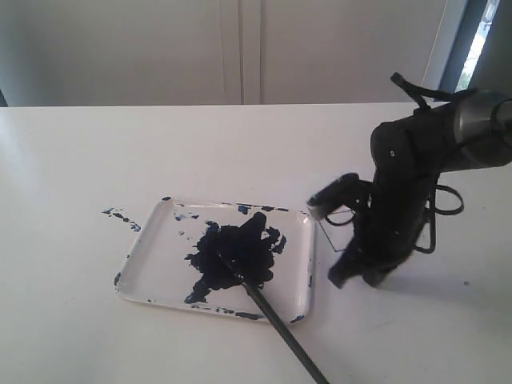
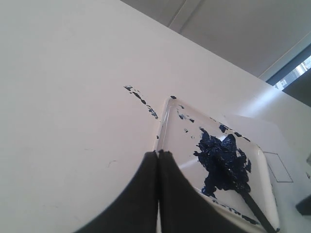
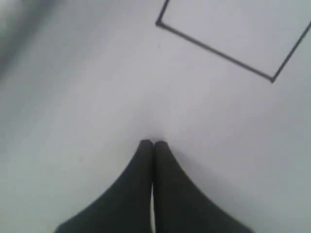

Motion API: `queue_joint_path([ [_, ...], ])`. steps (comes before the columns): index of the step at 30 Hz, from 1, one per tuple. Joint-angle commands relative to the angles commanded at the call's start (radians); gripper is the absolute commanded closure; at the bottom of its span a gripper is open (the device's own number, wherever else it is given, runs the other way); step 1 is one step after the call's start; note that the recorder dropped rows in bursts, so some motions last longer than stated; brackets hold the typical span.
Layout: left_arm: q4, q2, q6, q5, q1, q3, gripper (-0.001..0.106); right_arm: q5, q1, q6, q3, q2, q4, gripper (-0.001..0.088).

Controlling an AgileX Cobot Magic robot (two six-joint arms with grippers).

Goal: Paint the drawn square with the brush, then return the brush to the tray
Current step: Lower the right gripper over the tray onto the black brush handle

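Brush (image 1: 272, 308) lies tip-down in tray (image 1: 148, 268), handle overhanging near rim. Left gripper (image 2: 158, 153) and right gripper (image 3: 153, 143) both pinched together, empty. Drawn square (image 3: 243, 29) unpainted beside right gripper. Best: spread fingers, grab handle mid-length.

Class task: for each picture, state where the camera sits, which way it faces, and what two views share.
Exterior view: off the arms, looks down over table at tray and brush; right gripper shows.
Left wrist view: on left arm, faces the tray; shut left gripper shows.
Right wrist view: on right arm, faces down at the drawn square; shut right gripper shows.
Shared: exterior and left wrist views show tray and brush.
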State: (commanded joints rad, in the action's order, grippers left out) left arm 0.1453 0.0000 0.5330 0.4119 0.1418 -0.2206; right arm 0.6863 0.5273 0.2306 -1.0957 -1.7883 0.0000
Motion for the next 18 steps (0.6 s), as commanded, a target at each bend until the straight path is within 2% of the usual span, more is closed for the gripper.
queue_joint_path([
  [4, 0.000, 0.000, 0.000, 0.000, 0.000, 0.000, 0.105, 0.006, 0.000, -0.053, 0.000, 0.076, -0.068, 0.0868],
  [10, 0.000, 0.000, 0.000, 0.000, 0.000, 0.000, 0.105, -0.139, 0.005, -0.157, 0.000, 0.092, -0.079, 0.0868],
  [14, 0.000, 0.000, 0.000, 0.000, 0.000, 0.000, 0.105, -0.242, 0.032, -0.240, 0.000, 0.124, -0.072, 0.0868],
  [18, 0.000, 0.000, 0.000, 0.000, 0.000, 0.000, 0.105, -0.292, 0.079, -0.237, 0.000, 0.154, -0.048, 0.0864],
])
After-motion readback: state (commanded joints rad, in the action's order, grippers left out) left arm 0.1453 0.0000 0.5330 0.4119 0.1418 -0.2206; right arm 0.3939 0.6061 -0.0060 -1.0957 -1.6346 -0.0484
